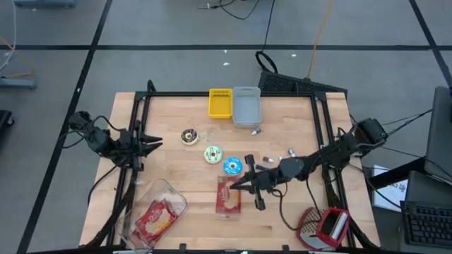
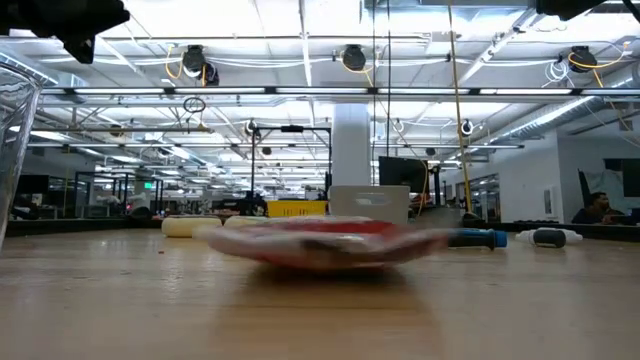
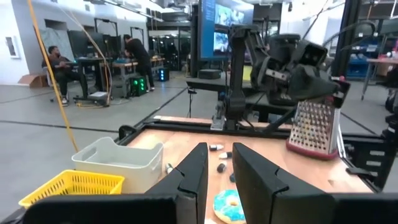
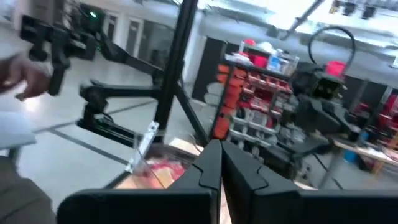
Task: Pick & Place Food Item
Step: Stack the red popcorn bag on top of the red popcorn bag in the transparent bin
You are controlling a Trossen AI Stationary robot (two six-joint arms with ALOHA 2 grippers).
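Overhead, the right gripper (image 1: pixel 248 185), fingers shut on nothing, hovers beside the flat red packaged food item (image 1: pixel 228 197) lying on the wooden table (image 1: pixel 296 120), the low view shows it resting flat, so it is yet to be picked up.

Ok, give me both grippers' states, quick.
Left gripper: slightly open, holding nothing, parked at the table's left edge.
Right gripper: shut, empty, above the red food packet.
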